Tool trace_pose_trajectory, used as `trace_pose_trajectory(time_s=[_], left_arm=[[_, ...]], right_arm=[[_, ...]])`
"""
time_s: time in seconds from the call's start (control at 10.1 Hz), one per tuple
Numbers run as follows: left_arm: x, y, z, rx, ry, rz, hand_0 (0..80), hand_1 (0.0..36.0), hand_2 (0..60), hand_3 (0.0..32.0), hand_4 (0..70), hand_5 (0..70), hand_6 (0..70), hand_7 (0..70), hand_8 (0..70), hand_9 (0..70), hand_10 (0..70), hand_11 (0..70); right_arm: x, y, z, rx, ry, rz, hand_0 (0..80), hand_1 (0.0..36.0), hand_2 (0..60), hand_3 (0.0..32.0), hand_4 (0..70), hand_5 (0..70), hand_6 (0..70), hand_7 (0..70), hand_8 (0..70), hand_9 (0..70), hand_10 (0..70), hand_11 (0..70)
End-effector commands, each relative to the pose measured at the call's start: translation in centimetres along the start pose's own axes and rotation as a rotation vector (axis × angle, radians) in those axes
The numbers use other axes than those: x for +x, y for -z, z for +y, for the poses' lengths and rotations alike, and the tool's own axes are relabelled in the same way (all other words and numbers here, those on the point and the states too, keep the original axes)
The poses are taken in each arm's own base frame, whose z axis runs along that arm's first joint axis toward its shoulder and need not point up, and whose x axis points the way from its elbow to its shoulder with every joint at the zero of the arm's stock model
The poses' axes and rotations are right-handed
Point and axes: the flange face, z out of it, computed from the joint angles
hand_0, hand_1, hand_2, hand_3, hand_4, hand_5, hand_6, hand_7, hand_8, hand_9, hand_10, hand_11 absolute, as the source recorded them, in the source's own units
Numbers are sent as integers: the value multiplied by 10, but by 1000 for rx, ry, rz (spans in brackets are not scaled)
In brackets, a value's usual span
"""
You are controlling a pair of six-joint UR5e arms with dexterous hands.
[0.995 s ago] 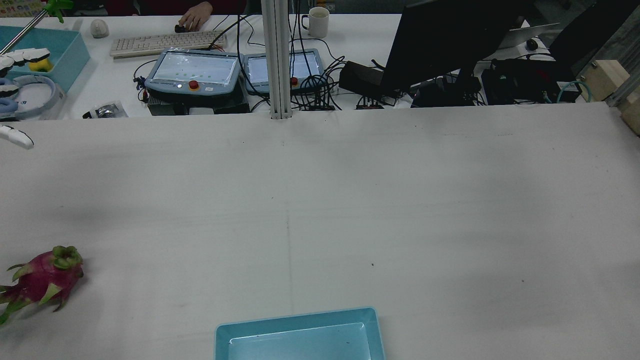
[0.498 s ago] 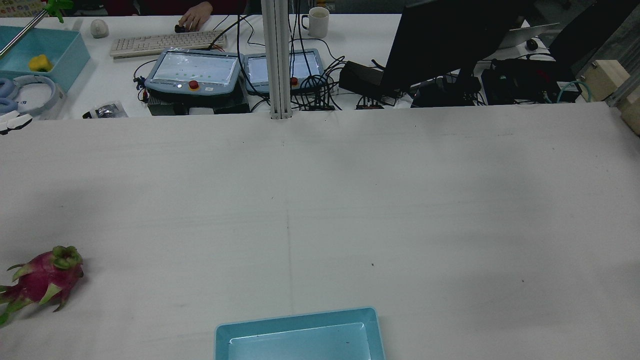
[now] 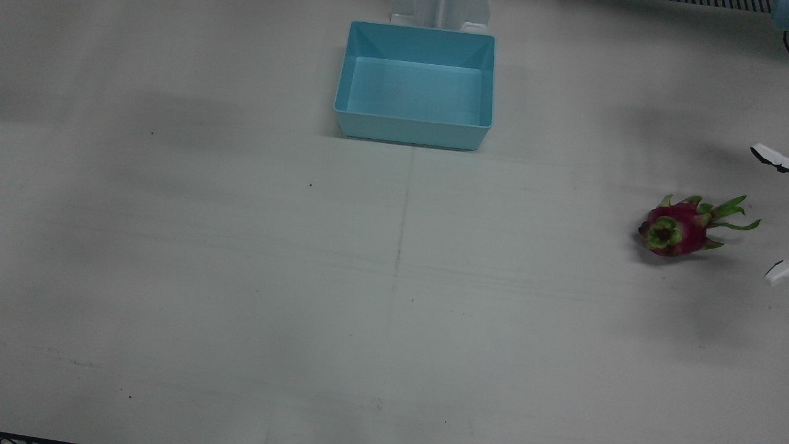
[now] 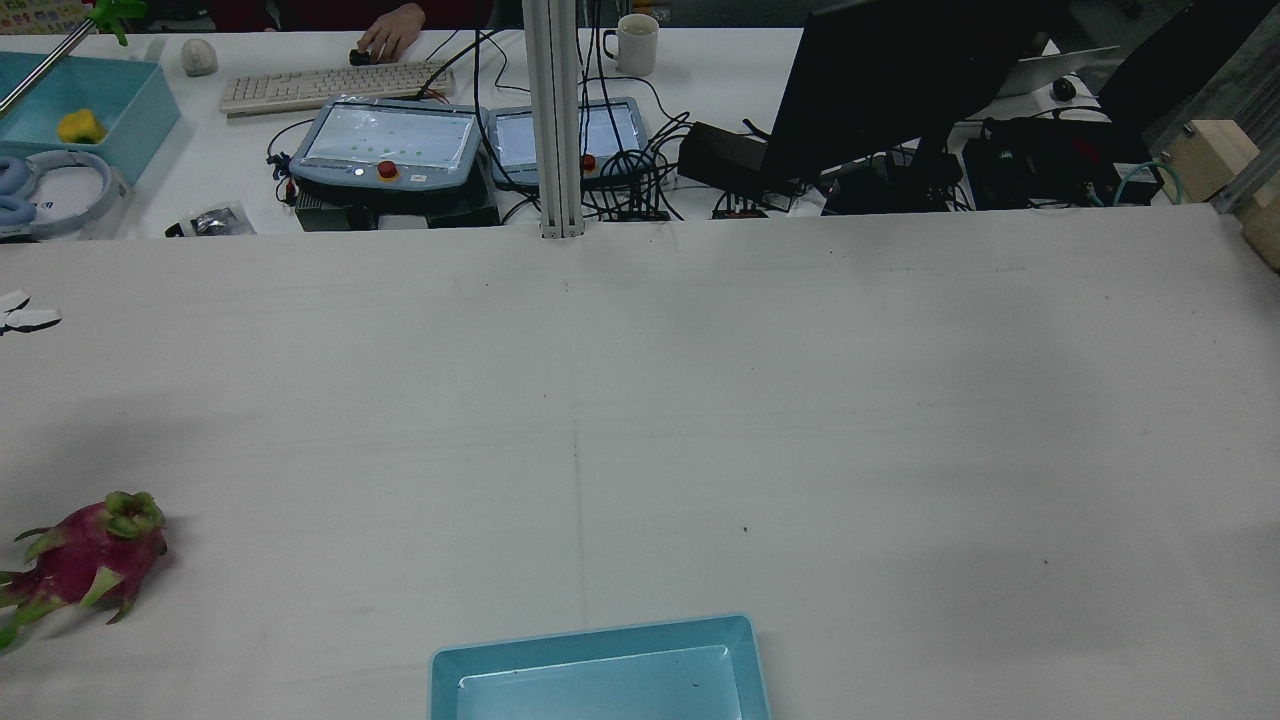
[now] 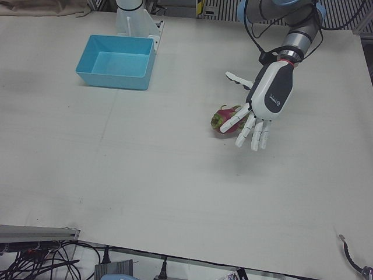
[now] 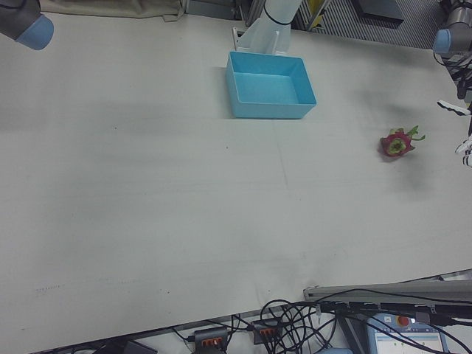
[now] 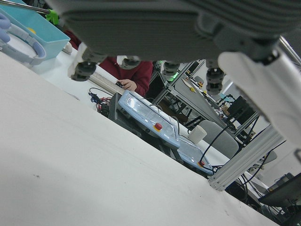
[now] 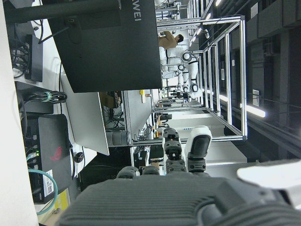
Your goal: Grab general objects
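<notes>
1. Front view: a pink dragon fruit with green scales (image 3: 675, 229) lies on its side on the pale grey counter (image 3: 246, 277), near the view's right edge. A light blue rectangular plastic bin (image 3: 414, 129) stands at the far middle of the counter, well apart from the fruit. Only white fingertips (image 3: 769, 155) of the left hand show at the right edge.

2. Rear view: the dragon fruit (image 4: 85, 560) is at the near left of the counter (image 4: 700, 400), and the blue bin (image 4: 600, 665) is at the near middle. Beyond the counter a person's hand (image 4: 390, 35) rests by a beige keyboard (image 4: 330, 85).

3. Left-front view: the white left hand (image 5: 263, 105) hangs above the counter (image 5: 145, 175), just beside the dragon fruit (image 5: 224, 118). Its fingers (image 5: 252, 133) are spread apart and nearly level; they hold nothing. One finger overlaps the fruit in this view, but I cannot tell if it touches. The bin (image 5: 115, 76) is well apart, far left.

4. Right-front view: the dragon fruit (image 6: 397, 144) lies near the right edge of the counter (image 6: 184, 206).

5. Right hand view: the right hand (image 8: 188, 197) shows dark fingers (image 8: 171, 150) reaching out with nothing between them.
</notes>
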Motion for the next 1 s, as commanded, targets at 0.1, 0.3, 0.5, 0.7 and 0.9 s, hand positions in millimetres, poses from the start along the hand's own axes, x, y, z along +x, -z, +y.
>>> trace_pose_trajectory(time_s=[0.1, 0.3, 0.5, 0.7, 0.9], left_arm=[[-2, 6, -9, 44, -167, 48, 585, 173, 0, 320, 0, 125, 0, 81, 0, 2, 0, 0], [-22, 43, -34, 83, -176, 132, 585, 172, 0, 320, 0, 107, 0, 84, 0, 2, 0, 0], [-30, 57, -41, 77, -180, 145, 581, 168, 0, 320, 0, 95, 0, 86, 0, 3, 0, 0], [-41, 46, -41, 13, -170, 183, 584, 170, 0, 320, 0, 94, 0, 83, 0, 2, 0, 0], [-58, 44, -26, -99, -170, 84, 548, 147, 0, 320, 0, 64, 0, 64, 0, 0, 0, 0]], right_arm=[[0, 0, -1, 1, 0, 0, 0, 0, 0, 0, 0, 0, 0, 0, 0, 0, 0, 0], [0, 0, -1, 1, 0, 0, 0, 0, 0, 0, 0, 0, 0, 0, 0, 0, 0, 0], [0, 0, -1, 1, 0, 0, 0, 0, 0, 0, 0, 0, 0, 0, 0, 0, 0, 0], [0, 0, -1, 1, 0, 0, 0, 0, 0, 0, 0, 0, 0, 0, 0, 0, 0, 0], [0, 0, -1, 1, 0, 0, 0, 0, 0, 0, 0, 0, 0, 0, 0, 0, 0, 0]])
